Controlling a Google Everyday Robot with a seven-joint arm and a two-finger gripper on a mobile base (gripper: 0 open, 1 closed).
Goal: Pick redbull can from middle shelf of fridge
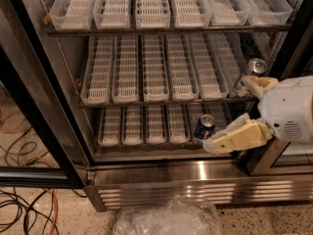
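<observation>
The redbull can (250,71), silver and light blue, stands tilted at the far right of the middle shelf (161,101) of the fridge (195,173). My gripper (228,112) comes in from the right with its white body in front of the right door frame. It is open and empty. Its upper tan finger (258,84) is in front of the can, hiding part of its side. Its lower finger (237,137) hangs down in front of the bottom rack.
A dark navy can (204,126) stands on the bottom shelf, just left of the lower finger. A clear plastic bag (166,218) lies on the floor before the louvred base. Cables (24,204) lie on the floor at left, beside the black door frame (34,111).
</observation>
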